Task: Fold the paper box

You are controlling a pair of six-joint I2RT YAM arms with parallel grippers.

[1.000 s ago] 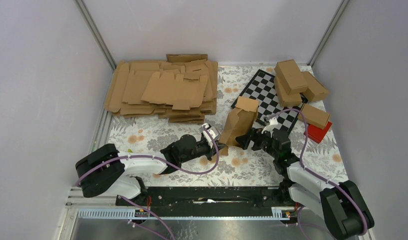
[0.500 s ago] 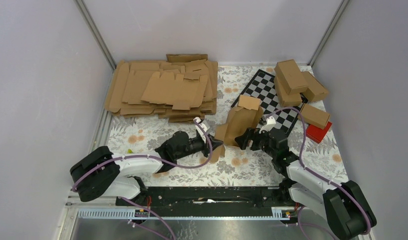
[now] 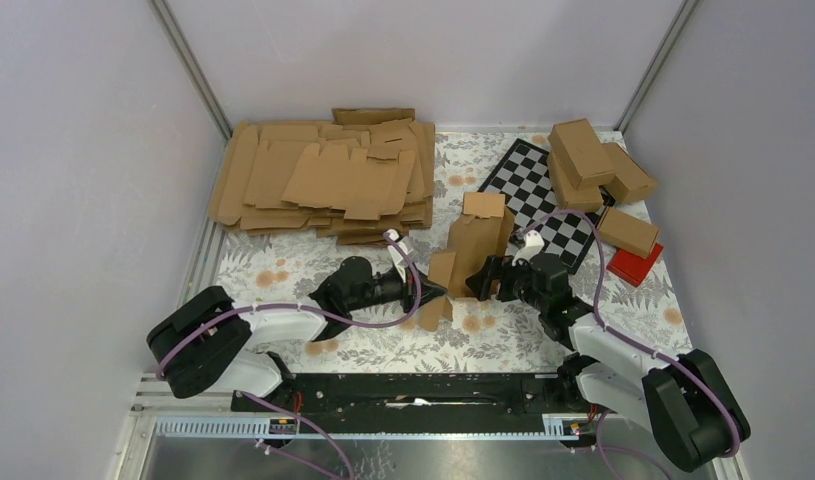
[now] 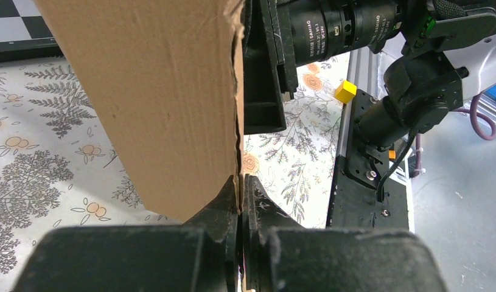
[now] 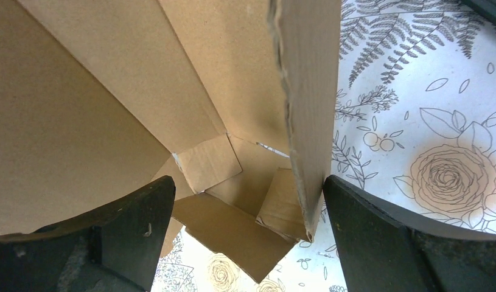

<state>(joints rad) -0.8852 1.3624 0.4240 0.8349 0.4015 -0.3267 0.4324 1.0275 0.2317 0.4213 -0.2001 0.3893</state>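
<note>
Top view: your paper box (image 3: 476,245) sits at desk (image 3: 283,270) centre. It stands straighter than half a second ago, flap toward 12 o'clock. Left fingers (image 3: 426,289) are at its 8 o'clock, right fingers (image 3: 483,277) at 5 o'clock.
Left wrist: left fingers (image 4: 224,204) pinched closed on the box edge.
Right wrist: right fingers (image 5: 136,225) spread wide around the box's open end.
Floral-print desk, grey walls (image 3: 83,150).

R wrist view: paper box (image 5: 111,91) runs off top & left edges; L wrist: top.

pale lilac walls (image 3: 83,150) enclose a floral-patterned table (image 3: 283,265).
</note>
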